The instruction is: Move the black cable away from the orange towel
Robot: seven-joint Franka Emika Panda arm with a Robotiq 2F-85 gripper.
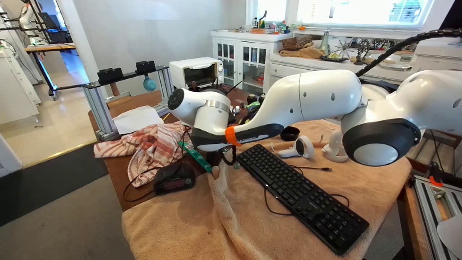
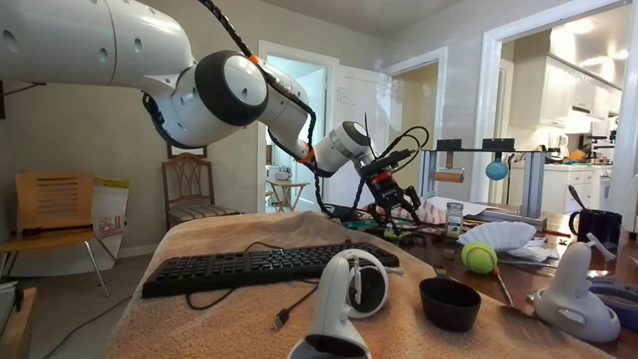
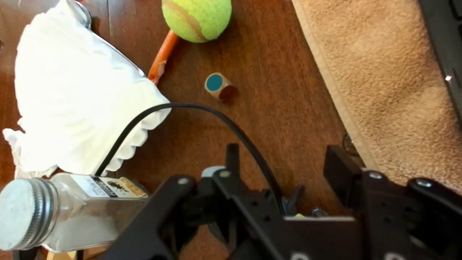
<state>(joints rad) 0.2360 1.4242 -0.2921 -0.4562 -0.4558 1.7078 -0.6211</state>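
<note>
The orange towel [image 1: 180, 220] is spread over much of the table and also shows in the other views [image 2: 239, 227] [image 3: 382, 72]. The keyboard's black cable [image 1: 309, 168] lies on it with its USB plug, which shows in an exterior view [image 2: 281, 319]. In the wrist view, a black cable [image 3: 249, 144] arcs over a white paper filter and bare wood, apart from the towel's edge, and runs down between the gripper's fingers. My gripper [image 3: 285, 160] is open, its fingers not closed on this cable. It points down beyond the keyboard [image 2: 401, 219], low over the wooden part.
A black keyboard [image 1: 303, 195] lies on the towel beside white controllers [image 2: 344, 294] and a black cup [image 2: 450, 304]. Near the gripper are a glass jar [image 3: 90, 213], the paper filter [image 3: 79, 97], a tennis ball [image 3: 198, 18] and an alarm clock [image 1: 175, 178].
</note>
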